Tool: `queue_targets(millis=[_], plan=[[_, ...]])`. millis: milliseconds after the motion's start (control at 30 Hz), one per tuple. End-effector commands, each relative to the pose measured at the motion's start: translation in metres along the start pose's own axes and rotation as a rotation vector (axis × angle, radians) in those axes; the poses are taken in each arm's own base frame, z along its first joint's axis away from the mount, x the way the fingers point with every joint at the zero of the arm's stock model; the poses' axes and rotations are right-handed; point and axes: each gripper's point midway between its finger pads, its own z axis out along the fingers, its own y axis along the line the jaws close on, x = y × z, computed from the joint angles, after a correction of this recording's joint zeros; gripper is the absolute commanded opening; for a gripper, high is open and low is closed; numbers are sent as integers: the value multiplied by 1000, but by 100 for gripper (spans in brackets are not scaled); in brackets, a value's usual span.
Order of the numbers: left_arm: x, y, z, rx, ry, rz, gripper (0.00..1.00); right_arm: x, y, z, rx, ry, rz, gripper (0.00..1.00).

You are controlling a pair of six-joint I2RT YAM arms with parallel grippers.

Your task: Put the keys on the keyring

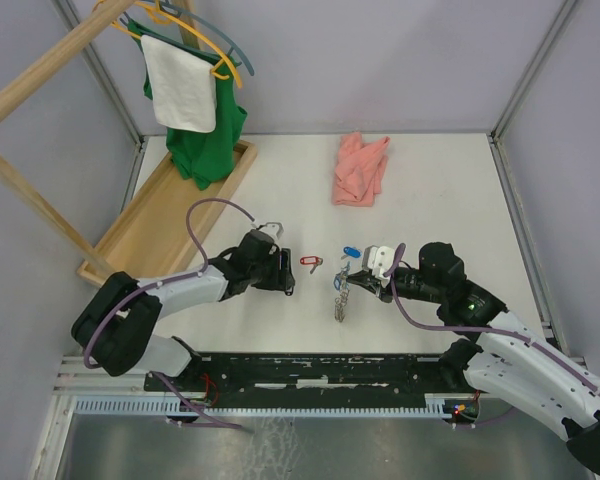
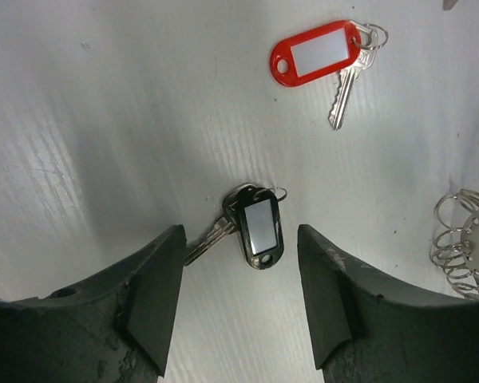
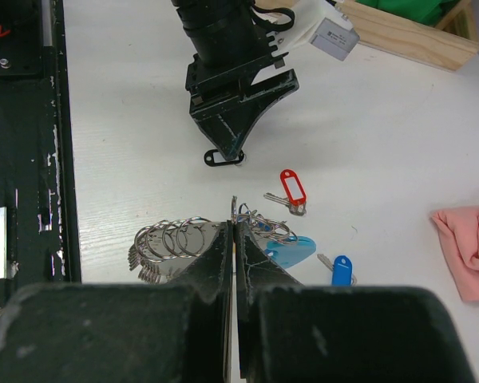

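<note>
My left gripper [image 2: 239, 233] stands released. Its two dark fingers [image 2: 156, 287] are spread to either side of the small silver key with the black oblong plastic tag [image 2: 255, 230], which lies flat on the white table [image 2: 96, 112]. Neither finger touches it. A second silver key with a red tag [image 2: 319, 56] lies further out, well apart. My right gripper [image 3: 234, 227] is clenched, and a thin wire loop of the large keyring of silvery coils [image 3: 172, 239] seems to be pinched at its tips. The ring's light-blue tag [image 3: 291, 251] lies just beside them, with a small blue-tagged key [image 3: 341, 271] near it.

I judge the black-tagged key to be light, hard and slippery. It lies so flat on the table that the metal blade offers little to grip. The tag looks thicker and less slick, so I would close across its narrow width and expect the key to swing loose below it once lifted.
</note>
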Motion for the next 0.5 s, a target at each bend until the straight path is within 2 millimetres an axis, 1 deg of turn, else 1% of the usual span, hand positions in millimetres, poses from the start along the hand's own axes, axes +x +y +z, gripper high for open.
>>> queue_targets(millis=[0, 133, 167, 333, 433, 467], plan=[[4, -11, 5, 83, 6, 17, 65, -25, -5, -1, 10, -93, -43, 1], [17, -21, 8, 142, 40, -24, 64, -25, -4, 0, 8, -94, -43, 1], [17, -26, 8, 162, 36, -30, 63, -25, -4, 0, 8, -93, -43, 1], [20, -62, 6, 251, 41, -41, 62, -24, -4, 0, 8, -92, -43, 1], [18, -86, 1, 321, 24, -75, 60, -24, -5, -1, 13, -89, -44, 1], [17, -91, -1, 335, 18, -82, 60, -25, -5, -1, 14, -88, -44, 1]])
